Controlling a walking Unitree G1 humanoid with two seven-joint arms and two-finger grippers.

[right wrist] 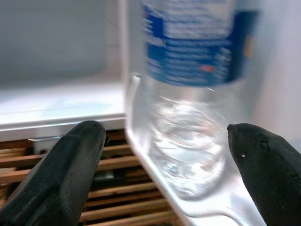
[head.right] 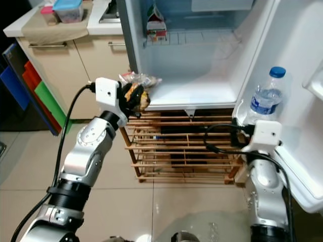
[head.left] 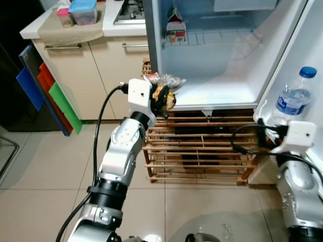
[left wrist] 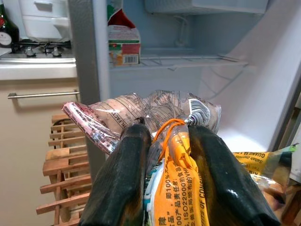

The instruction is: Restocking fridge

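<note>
My left gripper [head.left: 164, 97] is raised at the front left corner of the open fridge [head.left: 217, 93], shut on a clear bag of bread [left wrist: 155, 117] with an orange label [left wrist: 181, 188]. The bag's far end reaches over the fridge's bottom floor. A clear water bottle [head.left: 293, 97] with a blue cap and label stands in the door shelf [head.right: 252, 113] on the right. My right gripper [right wrist: 164, 155] is open just in front of that bottle, its black fingers [right wrist: 70, 160] spread to either side of the bottle's base [right wrist: 188, 150]. A milk carton [head.left: 175, 26] stands on the wire shelf.
Under the fridge stands a wooden slatted rack [head.left: 197, 151]. To the left are kitchen cabinets [head.left: 81, 70] with a worktop holding a blue-lidded box [head.left: 83, 11], and coloured boards [head.left: 48, 91] lean against them. The open fridge door [head.right: 298, 101] is on the right. Tiled floor [head.left: 45, 171] lies below.
</note>
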